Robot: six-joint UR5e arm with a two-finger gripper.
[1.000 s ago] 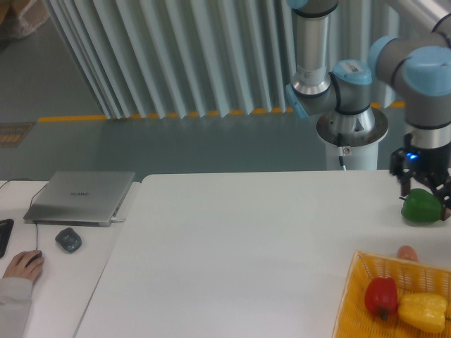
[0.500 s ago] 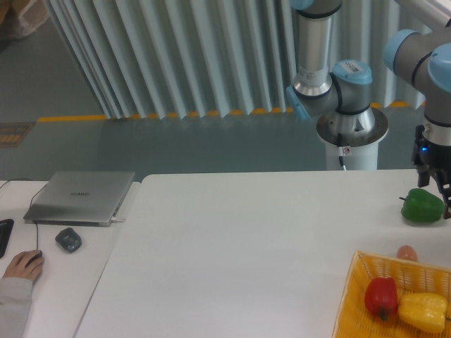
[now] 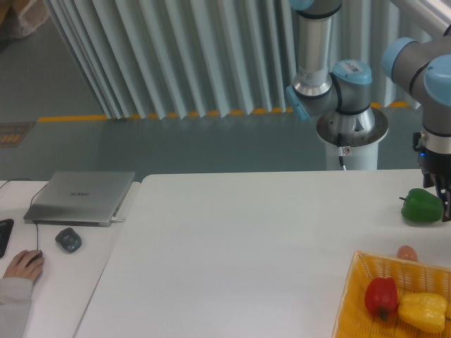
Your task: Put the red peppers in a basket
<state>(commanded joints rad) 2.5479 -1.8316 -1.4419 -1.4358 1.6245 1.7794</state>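
The red pepper [image 3: 380, 296] lies inside the yellow-orange mesh basket [image 3: 350, 292] at the front right, next to a yellow pepper [image 3: 423, 311]. My gripper [image 3: 442, 196] hangs at the right edge of the view, just above and to the right of a green pepper [image 3: 422, 206] that rests on the table. Its fingers look spread and hold nothing. Part of the gripper is cut off by the frame edge. It is well behind the basket and apart from the red pepper.
A small pinkish object [image 3: 406, 252] sits at the basket's far rim. A closed laptop [image 3: 81, 196], a mouse [image 3: 68, 239] and a person's hand [image 3: 22, 265] are on the left side table. The arm's base [image 3: 351, 130] stands behind the table.
My gripper, which was above the green pepper, has come down slightly and shifted right, leaving the green pepper on the table. The red pepper and basket have not moved.
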